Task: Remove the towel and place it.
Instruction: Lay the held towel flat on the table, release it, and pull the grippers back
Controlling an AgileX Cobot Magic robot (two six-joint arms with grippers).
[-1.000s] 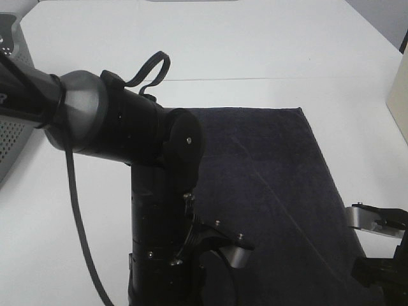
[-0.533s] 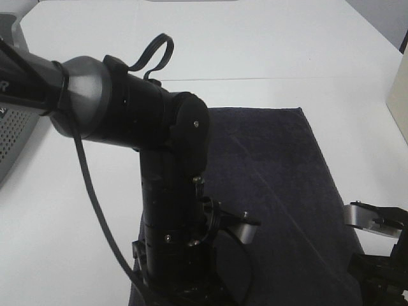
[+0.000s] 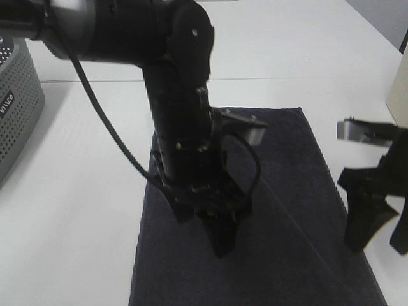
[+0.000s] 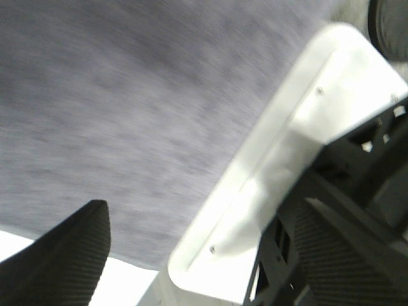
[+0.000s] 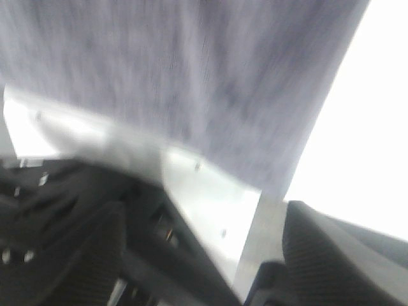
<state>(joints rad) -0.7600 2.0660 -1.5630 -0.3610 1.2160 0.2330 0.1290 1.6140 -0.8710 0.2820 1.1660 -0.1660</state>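
The towel lies spread flat on the white desk, a little toward the desk's right edge. Its long axis runs from the middle of the desk toward the near edge, where the cloth passes out of sight. Its far short hem lies square across the desk, and a faint diagonal crease crosses the dark pile.

The left tool hangs over the cloth just inside the left long hem, pointing down. The left wrist view shows its jaws wide apart with only towel between them. The right tool hangs at the right long hem, half over cloth and half over bare desk. Its jaws are also spread wide and hold nothing. Neither fingertip touches the pile.

We judge that the coming move depends on one fact: the towel lies straight below both tools, with one long hem under each, so neither arm is clearly nearer. Any grasp would be a short drop, pinching across the towel's width rather than along its length.

A grey perforated bin sits at the desk's left edge, well apart from the towel.
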